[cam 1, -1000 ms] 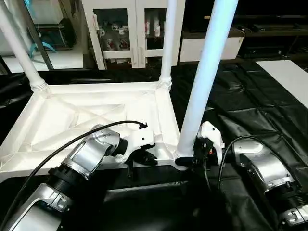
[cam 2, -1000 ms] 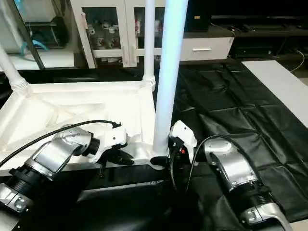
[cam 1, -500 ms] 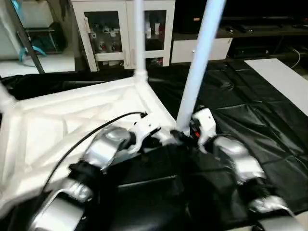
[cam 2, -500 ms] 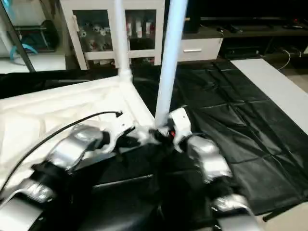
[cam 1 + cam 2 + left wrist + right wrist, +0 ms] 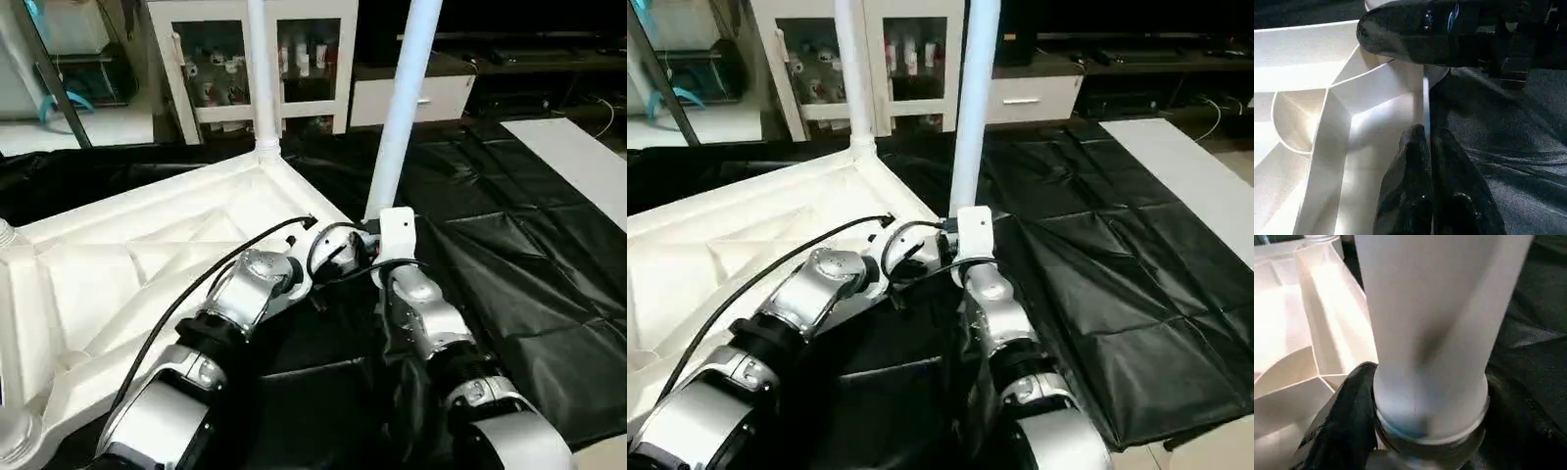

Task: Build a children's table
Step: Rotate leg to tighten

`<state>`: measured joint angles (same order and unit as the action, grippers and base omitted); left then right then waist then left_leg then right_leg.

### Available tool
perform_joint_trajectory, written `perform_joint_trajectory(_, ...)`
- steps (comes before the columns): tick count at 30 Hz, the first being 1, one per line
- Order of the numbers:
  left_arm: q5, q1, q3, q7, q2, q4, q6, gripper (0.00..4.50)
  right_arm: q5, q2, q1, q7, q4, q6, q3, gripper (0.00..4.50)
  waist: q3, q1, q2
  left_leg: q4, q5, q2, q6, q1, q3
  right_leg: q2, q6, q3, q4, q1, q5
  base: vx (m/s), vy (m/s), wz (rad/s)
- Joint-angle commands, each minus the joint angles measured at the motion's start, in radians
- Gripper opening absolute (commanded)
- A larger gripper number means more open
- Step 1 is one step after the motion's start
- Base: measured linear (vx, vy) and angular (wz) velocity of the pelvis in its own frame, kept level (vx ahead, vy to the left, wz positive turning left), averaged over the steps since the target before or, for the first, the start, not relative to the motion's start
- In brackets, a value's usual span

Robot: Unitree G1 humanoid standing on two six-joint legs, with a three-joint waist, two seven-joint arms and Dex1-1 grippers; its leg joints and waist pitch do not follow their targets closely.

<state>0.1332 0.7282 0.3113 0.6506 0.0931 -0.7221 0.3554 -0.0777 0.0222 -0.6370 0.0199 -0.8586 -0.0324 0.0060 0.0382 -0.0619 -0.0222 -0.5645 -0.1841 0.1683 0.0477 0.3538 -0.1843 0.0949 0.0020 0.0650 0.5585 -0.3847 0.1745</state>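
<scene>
Table top point(image 5: 147, 255) lies upside down on black sheeting point(image 5: 509, 255), ribbed underside up, X-bracing visible; it sits left of centre, one corner pointing toward the two grippers in the middle of the scene.

Legs counted: 3 seen standing upright in corner sockets; one at the far corner point(image 5: 261, 69); one at the near-right corner point(image 5: 400, 98), the one both grippers crowd around; one at the near-left corner point(image 5: 15, 382), with only its lower part in frame; a threaded collar point(image 5: 8, 233) shows at the left edge, what stands in it can't be made out.

Arms: 2 silver forearms, both reaching in to the same corner.

Left gripper point(image 5: 1427, 142): two black fingers point(image 5: 1405, 186) pinched narrow on the thin rim wall of the top, one finger on each side, right by the near-right socket.

Right gripper point(image 5: 377, 257): at the base of the near-right leg point(image 5: 1430, 333); a black finger point(image 5: 1347, 421) lies against the tube just above the threaded collar; the opposite finger is on the other side of the leg, and the gripper clamps the leg.

Background: 1 white cabinet point(image 5: 250, 59) with glass doors at the far side; 1 white panel point(image 5: 578, 147) on the floor at far right.
</scene>
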Motion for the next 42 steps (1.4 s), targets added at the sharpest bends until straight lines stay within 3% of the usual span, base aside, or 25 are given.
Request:
perform_joint_trajectory(1,0.021,-0.033,0.033,0.017,0.007,-0.056,0.011,0.00,0.009,-0.024,-0.010,-0.007,0.011,0.052,-0.024,2.70,-0.043,-0.001,-0.007,0.090,-0.494,0.053,0.034,-0.016,0.036,0.063,-0.122,-0.036,-0.082,0.005,0.444,0.000,0.000,0.00)
perform_joint_trajectory(3,0.021,-0.034,0.034,0.019,0.009,-0.056,0.010,0.00,0.010,-0.024,-0.004,-0.008,0.024,0.062,-0.021,2.70,-0.045,-0.003,-0.005,0.089,-0.467,0.054,0.031,-0.015,0.033,0.062,-0.139,-0.038,-0.078,0.007,0.398,0.000,0.000,0.00)
perform_joint_trajectory(6,0.022,-0.046,0.040,0.035,0.021,-0.041,0.010,0.00,0.006,-0.043,0.021,-0.039,0.081,0.058,-0.009,3.39,-0.046,-0.007,-0.007,0.088,-0.404,0.055,0.019,-0.009,0.027,0.061,-0.169,-0.040,-0.069,0.015,0.311,0.000,0.000,0.00)
perform_joint_trajectory(9,0.027,-0.059,0.047,0.054,0.038,-0.027,0.009,0.00,-0.010,-0.075,0.061,-0.093,0.186,-0.001,-0.007,3.52,-0.050,-0.014,-0.006,0.083,-0.352,0.057,0.003,-0.012,0.021,0.057,-0.185,-0.042,-0.063,0.018,0.254,0.000,0.000,0.00)
perform_joint_trajectory(12,0.032,-0.067,0.057,0.082,0.054,-0.012,0.010,0.00,-0.030,-0.111,0.088,-0.160,0.265,-0.065,-0.009,3.86,-0.055,-0.024,-0.009,0.078,-0.271,0.059,-0.016,-0.006,0.019,0.057,-0.198,-0.042,-0.050,0.027,0.162,0.000,0.000,0.00)
perform_joint_trajectory(14,0.033,-0.076,0.072,0.115,0.068,0.004,0.013,0.00,-0.045,-0.152,0.111,-0.216,0.322,-0.118,-0.004,3.91,-0.056,-0.028,-0.002,0.074,-0.216,0.058,-0.031,-0.003,0.017,0.055,-0.212,-0.040,-0.042,0.035,0.095,0.000,0.000,0.00)
perform_joint_trajectory(18,0.032,-0.099,0.105,0.210,0.109,0.055,0.022,0.00,-0.083,-0.250,0.152,-0.378,0.409,-0.212,0.015,4.31,-0.055,-0.033,-0.002,0.073,-0.211,0.061,-0.049,-0.004,0.016,0.059,-0.221,-0.040,-0.044,0.038,0.111,0.000,0.000,0.00)
perform_joint_trajectory(20,0.025,-0.123,0.143,0.318,0.156,0.113,0.013,0.00,-0.105,-0.334,0.184,-0.548,0.469,-0.254,0.048,4.43,-0.051,-0.035,-0.004,0.075,-0.249,0.064,-0.042,-0.005,0.016,0.060,-0.215,-0.041,-0.048,0.036,0.164,0.000,0.000,0.00)
perform_joint_trajectory(21,0.021,-0.133,0.160,0.362,0.176,0.141,0.008,0.00,-0.112,-0.369,0.198,-0.627,0.491,-0.253,0.070,4.43,-0.051,-0.036,-0.007,0.077,-0.263,0.064,-0.036,-0.006,0.017,0.061,-0.211,-0.041,-0.050,0.035,0.185,0.000,0.000,0.00)
perform_joint_trajectory(24,-0.003,-0.164,0.210,0.505,0.239,0.234,-0.012,0.00,-0.115,-0.483,0.258,-0.862,0.561,-0.201,0.158,4.43,-0.047,-0.039,-0.002,0.080,-0.293,0.068,-0.030,-0.005,0.019,0.062,-0.204,-0.042,-0.053,0.037,0.218,0.000,0.000,0.00)
perform_joint_trajectory(26,-0.014,-0.170,0.220,0.535,0.254,0.265,0.007,0.00,-0.134,-0.522,0.281,-0.944,0.595,-0.198,0.182,4.43,-0.046,-0.041,-0.002,0.079,-0.294,0.068,-0.037,-0.006,0.017,0.063,-0.205,-0.044,-0.052,0.035,0.231,0.000,0.000,0.00)
perform_joint_trajectory(29,-0.023,-0.175,0.231,0.563,0.264,0.294,0.014,0.00,-0.155,-0.543,0.288,-0.994,0.623,-0.212,0.191,4.43,-0.045,-0.041,-0.005,0.081,-0.306,0.068,-0.027,-0.009,0.018,0.062,-0.212,-0.042,-0.056,0.033,0.271,0.000,0.000,0.00)
perform_joint_trajectory(32,-0.020,-0.181,0.254,0.606,0.286,0.335,0.025,0.00,-0.179,-0.574,0.289,-1.068,0.658,-0.248,0.207,4.43,-0.048,-0.043,-0.001,0.080,-0.295,0.069,-0.028,-0.010,0.018,0.062,-0.218,-0.043,-0.052,0.035,0.258,0.000,0.000,0.00)
perform_joint_trajectory(35,-0.016,-0.184,0.252,0.604,0.287,0.348,0.028,0.00,-0.180,-0.583,0.285,-1.090,0.665,-0.256,0.213,4.43,-0.050,-0.044,0.007,0.074,-0.247,0.068,-0.045,-0.007,0.014,0.061,-0.231,-0.043,-0.047,0.036,0.208,0.000,0.000,0.00)
perform_joint_trajectory(42,-0.017,-0.191,0.250,0.602,0.293,0.363,0.042,0.00,-0.145,-0.590,0.268,-1.131,0.633,-0.244,0.246,4.43,-0.052,-0.049,0.007,0.069,-0.216,0.066,-0.053,-0.007,0.013,0.062,-0.239,-0.041,-0.044,0.036,0.205,0.000,0.000,0.00)
